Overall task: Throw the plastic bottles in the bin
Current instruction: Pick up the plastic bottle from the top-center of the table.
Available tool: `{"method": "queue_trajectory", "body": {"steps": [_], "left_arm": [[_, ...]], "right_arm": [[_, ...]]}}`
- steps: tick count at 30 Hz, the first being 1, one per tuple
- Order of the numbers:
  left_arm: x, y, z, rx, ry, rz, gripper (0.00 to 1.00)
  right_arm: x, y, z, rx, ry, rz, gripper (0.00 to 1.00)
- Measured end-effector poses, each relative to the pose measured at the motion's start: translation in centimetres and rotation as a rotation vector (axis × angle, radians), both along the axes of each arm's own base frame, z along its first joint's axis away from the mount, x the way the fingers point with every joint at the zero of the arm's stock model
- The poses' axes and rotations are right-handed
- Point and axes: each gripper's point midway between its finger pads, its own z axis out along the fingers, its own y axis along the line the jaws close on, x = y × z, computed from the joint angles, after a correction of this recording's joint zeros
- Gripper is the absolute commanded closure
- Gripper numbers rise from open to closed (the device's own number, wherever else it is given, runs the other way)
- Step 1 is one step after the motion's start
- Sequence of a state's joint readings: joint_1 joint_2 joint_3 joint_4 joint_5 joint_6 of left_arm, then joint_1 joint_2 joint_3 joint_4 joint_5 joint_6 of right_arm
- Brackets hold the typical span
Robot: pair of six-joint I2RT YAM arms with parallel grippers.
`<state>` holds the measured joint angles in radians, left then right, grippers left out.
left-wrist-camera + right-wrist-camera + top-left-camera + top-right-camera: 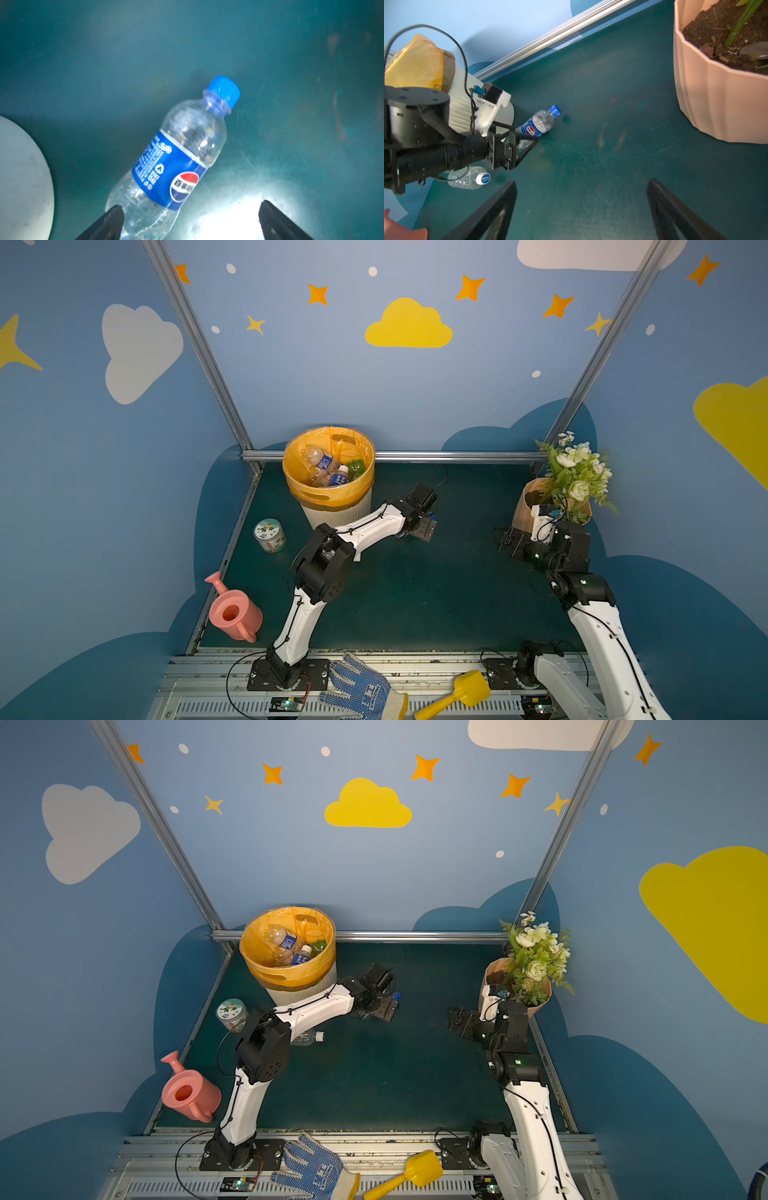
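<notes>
A clear plastic bottle (176, 158) with a blue label and blue cap lies on the green mat beside the bin (332, 516), a cream bucket lined with an orange bag. My left gripper (191, 205) hangs open just over the bottle's base, which lies next to one finger (112, 220). In a top view only the bottle's blue cap (397, 995) peeks out past the left gripper (386, 1009). A second clear bottle (309, 1038) with a white cap lies under the left arm. Several bottles (328, 466) lie inside the bin. My right gripper (581, 181) is open and empty over bare mat.
A peach flower pot (523, 510) with white flowers stands right behind the right gripper (505, 541). A round jar (269, 535) and a pink watering can (232, 612) stand at the left edge. A blue-dotted glove (361, 689) and a yellow scoop (461, 695) lie on the front rail.
</notes>
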<state>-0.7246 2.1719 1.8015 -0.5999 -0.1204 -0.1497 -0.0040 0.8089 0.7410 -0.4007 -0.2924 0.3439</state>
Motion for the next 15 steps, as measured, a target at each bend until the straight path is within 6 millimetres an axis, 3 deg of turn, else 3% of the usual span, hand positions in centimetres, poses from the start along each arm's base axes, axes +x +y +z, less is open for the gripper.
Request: {"method": "queue_trajectory", "body": {"steps": [6,11,15], "left_arm": [[1.0,-0.3,-1.3,-0.002,0.039,-0.006,0.03],[-0.6,-0.6,-4.5,0.010,0.135,-0.029,0.08],[-1.9,-0.6,-6.2,0.010,0.195,-0.041,0.19]], "right_arm": [[-0.1,-0.4,-0.1,0.005,0.008,-0.011,0.05],[-0.4,-0.6,0.1,0.008,0.004,-0.019,0.05],[-0.4,-0.8,0.2,0.013,0.001,-0.021,0.04]]}}
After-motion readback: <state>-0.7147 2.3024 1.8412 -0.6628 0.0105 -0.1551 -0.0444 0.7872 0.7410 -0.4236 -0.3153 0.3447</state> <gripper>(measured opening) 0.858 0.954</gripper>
